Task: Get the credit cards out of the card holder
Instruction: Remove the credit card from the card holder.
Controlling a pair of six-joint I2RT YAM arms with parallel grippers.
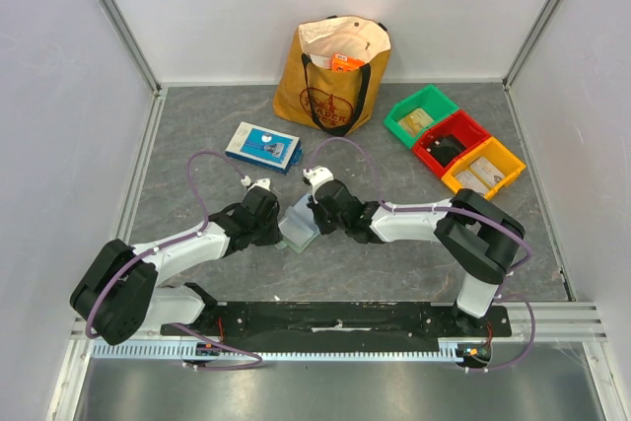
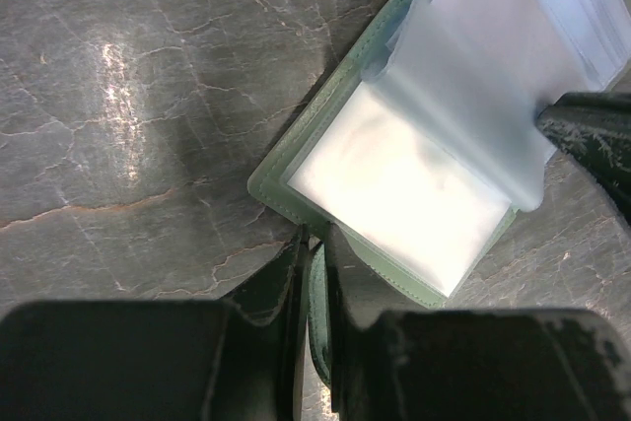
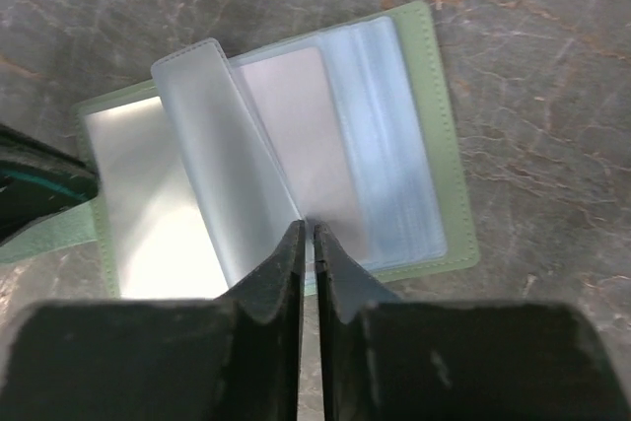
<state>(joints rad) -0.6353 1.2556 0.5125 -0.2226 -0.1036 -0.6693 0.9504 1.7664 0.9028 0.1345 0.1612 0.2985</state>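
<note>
The card holder (image 1: pixel 299 224), pale green, lies open like a booklet on the dark table between my two arms. My left gripper (image 2: pixel 314 244) is shut on a green flap at its near edge (image 2: pixel 296 160). The left gripper (image 1: pixel 279 227) meets it from the left in the top view. My right gripper (image 3: pixel 307 229) is shut on the lower edge of a raised clear pocket leaf (image 3: pixel 212 145), above the green cover (image 3: pixel 444 175). From the right, the right gripper (image 1: pixel 315 219) reaches in. A pale greyish rectangle (image 3: pixel 296 125) shows inside one pocket; I cannot tell whether it is one of the credit cards.
A blue-and-white flat box (image 1: pixel 263 144) lies behind the left arm. A tan tote bag (image 1: pixel 333 71) stands at the back wall. Green (image 1: pixel 421 115), red (image 1: pixel 451 141) and yellow (image 1: pixel 483 167) bins sit in a row at the back right.
</note>
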